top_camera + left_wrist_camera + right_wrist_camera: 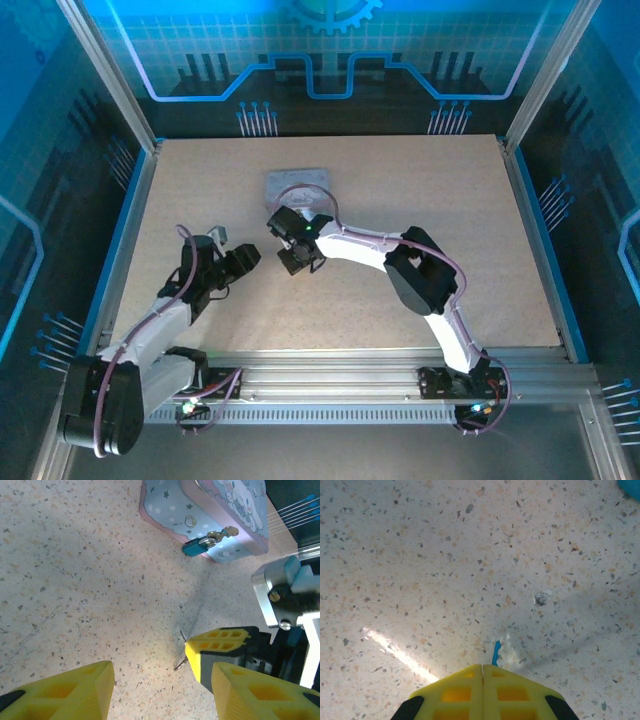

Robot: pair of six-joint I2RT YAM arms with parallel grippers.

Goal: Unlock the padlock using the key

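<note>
Right gripper is hovering low over the table, well short of the tin, on its front side. Its fingers are pressing flat together and clamping the key - only a short toothed sliver and a scrap of blue are poking out past the tips. The padlock is lying against the tin's front wall, blue body down by the tin's bottom edge, and the shackle appears to be threaded through the tin's brass clasp. I cannot make out which way the keyhole is facing. Left gripper is sitting farther back from the tin than the right one, fingers standing apart with nothing between them, aimed roughly toward the tin. Risks, as I am reading them: the key is being held by very little metal, so any sideways push at the keyhole is likely to be pivoting it in the grip or popping it out. The blade is also riding close to the table, so a low approach toward the tin may be scraping the tip and twisting it. The padlock is hanging loose off the tin with nothing steadying it - a poke from the key could be swinging it aside rather than seating the blade, or shoving the light tin backward.
</note>
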